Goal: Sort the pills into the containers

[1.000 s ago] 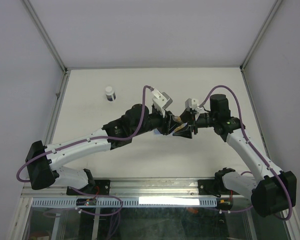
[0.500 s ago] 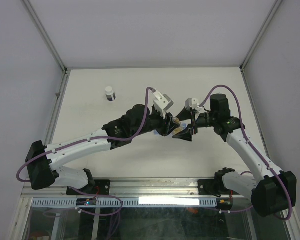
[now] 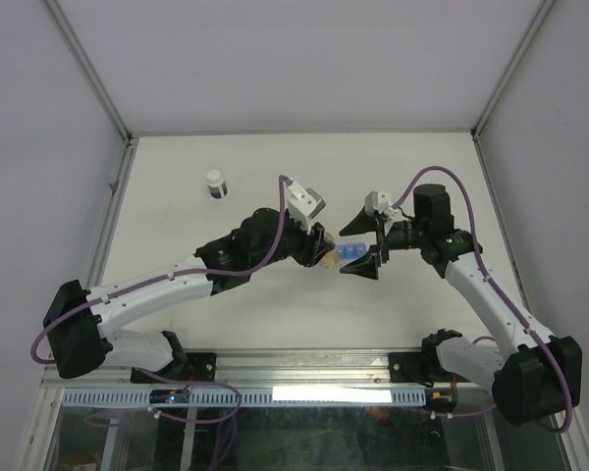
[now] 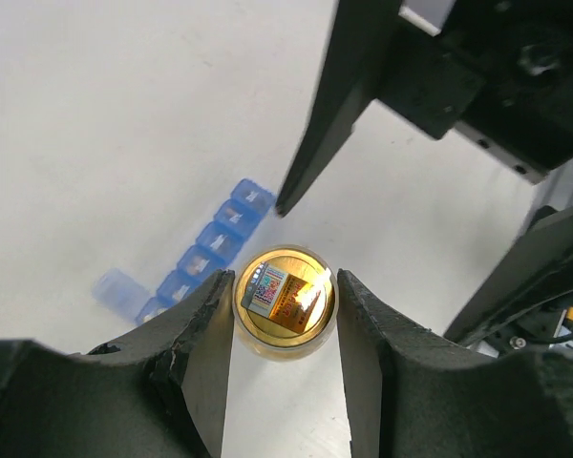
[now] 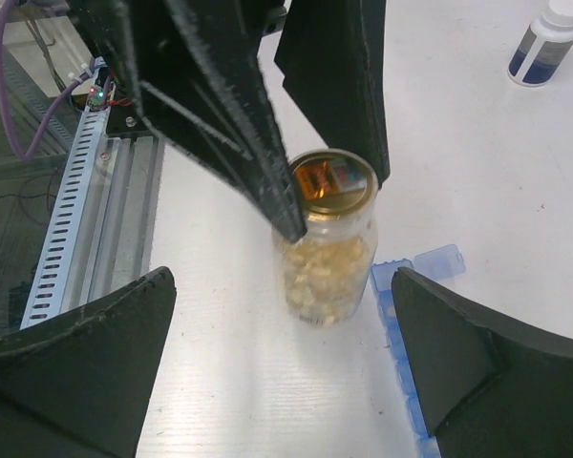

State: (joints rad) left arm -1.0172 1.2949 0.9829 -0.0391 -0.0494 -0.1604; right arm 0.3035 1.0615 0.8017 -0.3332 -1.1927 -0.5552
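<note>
Clamping a clear, gold-lidded jar point(image 4: 285, 303) between the fingers of the left gripper point(image 3: 319, 251), closed partway on it near its top. Carrying the pills point(image 5: 325, 272) inside that jar, heaped pale amber behind the glass. Showing the blue containers point(image 4: 210, 258) strip lying on the table point(image 3: 177, 226) just beside the jar, one end lid flipped up. Standing wide apart at the right gripper point(image 3: 359, 245), just short of the jar, gripping nothing. Working near the table's middle, well apart from the edge rails point(image 3: 113, 211) and the white-capped vial point(image 3: 215, 183).
</note>
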